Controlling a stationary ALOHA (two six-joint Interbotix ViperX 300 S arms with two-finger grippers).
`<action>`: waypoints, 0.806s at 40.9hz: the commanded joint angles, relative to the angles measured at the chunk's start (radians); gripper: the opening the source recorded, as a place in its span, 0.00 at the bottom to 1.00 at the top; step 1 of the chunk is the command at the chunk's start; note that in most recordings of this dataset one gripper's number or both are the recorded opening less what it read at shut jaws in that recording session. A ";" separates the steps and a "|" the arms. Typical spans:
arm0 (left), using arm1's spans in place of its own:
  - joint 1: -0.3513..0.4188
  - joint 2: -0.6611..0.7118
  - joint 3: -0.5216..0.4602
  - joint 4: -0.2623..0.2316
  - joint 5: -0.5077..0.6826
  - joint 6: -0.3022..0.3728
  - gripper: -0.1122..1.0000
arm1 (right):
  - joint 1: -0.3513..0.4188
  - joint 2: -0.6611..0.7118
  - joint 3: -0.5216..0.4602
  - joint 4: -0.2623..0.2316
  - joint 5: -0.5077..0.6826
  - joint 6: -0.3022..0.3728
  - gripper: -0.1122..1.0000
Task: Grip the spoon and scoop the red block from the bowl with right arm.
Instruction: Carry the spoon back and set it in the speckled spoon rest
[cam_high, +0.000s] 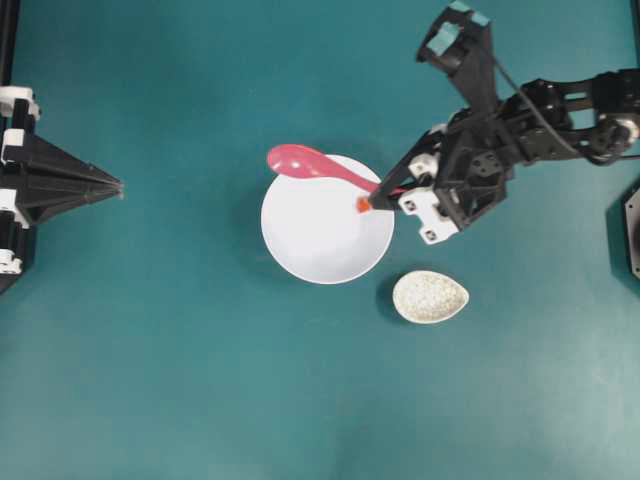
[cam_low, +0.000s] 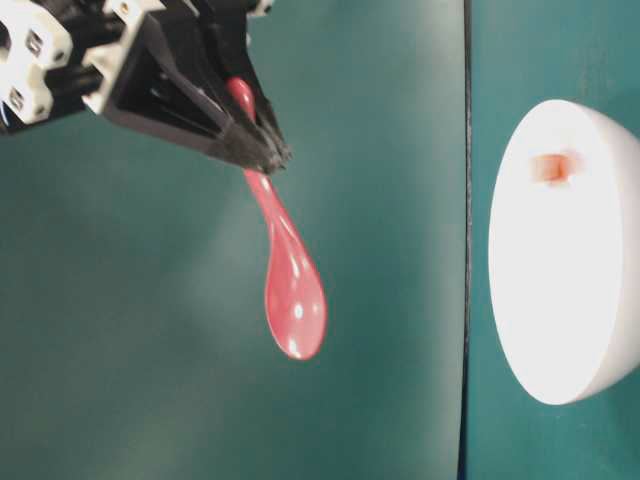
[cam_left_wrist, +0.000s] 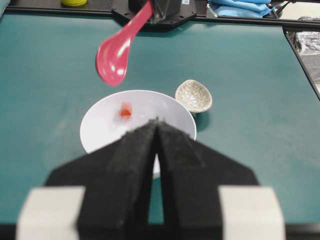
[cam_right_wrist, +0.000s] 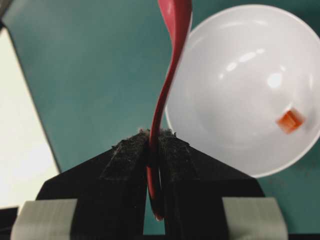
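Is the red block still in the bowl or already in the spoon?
In the bowl: the red block lies on its white floor, while the spoon hangs empty above.

A small speckled beige egg-shaped dish (cam_high: 430, 297) rests on the teal table (cam_high: 150, 380). At the far edge of the table lie a folded blue cloth (cam_left_wrist: 240, 7) and a yellow object (cam_left_wrist: 74, 2)

Teal table (cam_high: 150, 380) with white bowl (cam_high: 310, 245) and, just beside it, speckled egg-shaped dish (cam_high: 430, 297)
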 joint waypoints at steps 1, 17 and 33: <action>0.002 0.008 -0.028 0.000 -0.006 0.002 0.10 | 0.002 -0.037 0.000 0.003 -0.006 0.003 0.17; 0.002 0.008 -0.028 0.002 -0.006 0.000 0.10 | 0.115 -0.155 0.183 0.003 0.140 0.038 0.17; 0.002 0.009 -0.028 0.000 -0.005 0.000 0.10 | 0.230 -0.225 0.373 -0.002 0.140 0.071 0.17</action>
